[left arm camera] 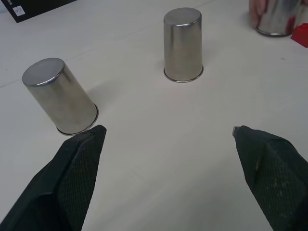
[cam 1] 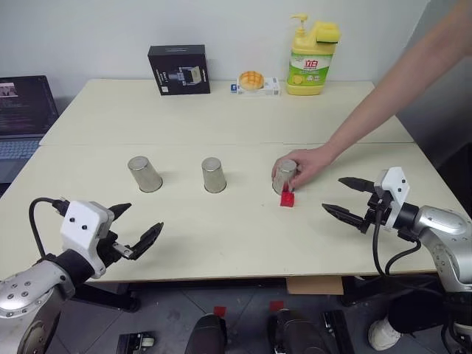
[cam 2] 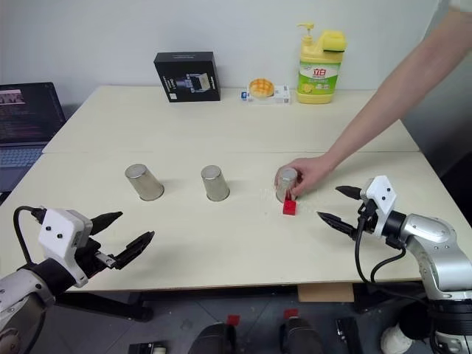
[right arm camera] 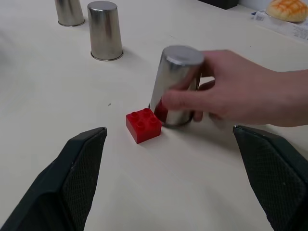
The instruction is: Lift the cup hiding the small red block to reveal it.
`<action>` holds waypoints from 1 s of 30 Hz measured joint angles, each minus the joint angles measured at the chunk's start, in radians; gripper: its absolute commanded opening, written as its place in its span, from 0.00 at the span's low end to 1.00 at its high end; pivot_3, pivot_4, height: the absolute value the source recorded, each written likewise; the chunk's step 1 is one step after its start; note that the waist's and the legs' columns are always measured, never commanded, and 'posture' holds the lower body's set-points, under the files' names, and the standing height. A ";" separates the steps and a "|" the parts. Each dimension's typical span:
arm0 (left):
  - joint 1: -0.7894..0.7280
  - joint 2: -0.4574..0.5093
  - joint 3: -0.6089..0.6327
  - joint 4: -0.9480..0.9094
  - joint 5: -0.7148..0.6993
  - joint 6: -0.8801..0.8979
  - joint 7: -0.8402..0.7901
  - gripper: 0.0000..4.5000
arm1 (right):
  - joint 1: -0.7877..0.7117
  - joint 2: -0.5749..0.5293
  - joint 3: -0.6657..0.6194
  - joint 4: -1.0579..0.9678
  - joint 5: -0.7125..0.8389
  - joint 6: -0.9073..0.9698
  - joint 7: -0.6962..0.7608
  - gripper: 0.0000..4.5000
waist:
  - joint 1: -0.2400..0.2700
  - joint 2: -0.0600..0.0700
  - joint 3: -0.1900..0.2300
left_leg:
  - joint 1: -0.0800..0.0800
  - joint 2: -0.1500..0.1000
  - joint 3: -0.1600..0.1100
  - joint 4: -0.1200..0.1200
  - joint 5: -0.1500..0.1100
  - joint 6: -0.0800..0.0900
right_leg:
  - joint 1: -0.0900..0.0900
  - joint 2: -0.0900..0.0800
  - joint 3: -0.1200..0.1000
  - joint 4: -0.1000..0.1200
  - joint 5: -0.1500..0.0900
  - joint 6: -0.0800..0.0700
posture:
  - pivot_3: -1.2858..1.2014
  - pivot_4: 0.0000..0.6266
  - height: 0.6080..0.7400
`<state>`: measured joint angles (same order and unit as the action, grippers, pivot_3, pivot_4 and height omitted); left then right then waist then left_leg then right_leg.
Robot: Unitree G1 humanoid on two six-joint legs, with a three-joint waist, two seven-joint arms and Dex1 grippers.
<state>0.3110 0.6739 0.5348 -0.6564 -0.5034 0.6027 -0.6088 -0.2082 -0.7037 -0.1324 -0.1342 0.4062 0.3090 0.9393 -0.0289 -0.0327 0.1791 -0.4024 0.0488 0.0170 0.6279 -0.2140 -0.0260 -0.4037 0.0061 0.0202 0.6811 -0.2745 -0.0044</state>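
Observation:
Three steel cups stand upside down in a row on the table: a left cup (cam 1: pixel 144 174), a middle cup (cam 1: pixel 214 175) and a right cup (cam 1: pixel 284 175). A person's hand (cam 1: pixel 310 164) grips the right cup, which is slightly tilted. The small red block (cam 1: pixel 287 198) lies uncovered on the table, right against that cup's near side. My right gripper (cam 1: pixel 332 194) hovers open just right of the block with nothing between its fingers. Near the front edge, my left gripper (cam 1: pixel 140 221) is open and empty, in front of the left cup (left arm camera: pixel 60 96) and middle cup (left arm camera: pixel 183 45).
At the back of the table stand a black box (cam 1: pixel 179 70), a packaged bun (cam 1: pixel 252 81) and a yellow-green soap bottle (cam 1: pixel 310 63). A laptop (cam 1: pixel 22 110) sits off the left side. The person's arm reaches in from the upper right.

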 measured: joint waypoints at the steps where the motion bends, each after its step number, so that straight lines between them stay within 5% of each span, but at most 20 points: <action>1: 0.000 0.000 0.000 0.001 0.000 -0.001 -0.003 1.00 | 0.000 0.000 0.000 0.001 0.000 -0.004 0.002 0.99 | 0.000 0.000 0.000 | 0.000 0.000 0.000 0.000 0.000 0.000 | 0.000 0.000 0.000 0.000 0.000 0.000 | 0.52 0.24 1.00; 30: -0.013 0.000 -0.027 0.029 0.019 -0.026 -0.012 1.00 | 0.020 0.002 0.000 0.066 -0.014 -0.083 0.023 0.99 | 0.000 0.000 0.000 | 0.000 0.000 0.000 0.000 0.000 0.000 | 0.000 0.000 0.000 0.000 0.000 0.000 | 0.52 0.24 1.00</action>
<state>0.2977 0.6735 0.5075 -0.6276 -0.4841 0.5770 -0.6208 -0.1881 -0.7019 -0.1324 -0.0679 0.3926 0.2262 0.9625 -0.0288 -0.0327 0.1791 -0.4024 0.0488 0.0171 0.6278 -0.2140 -0.0260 -0.4037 0.0061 0.0203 0.6811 -0.2744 -0.0044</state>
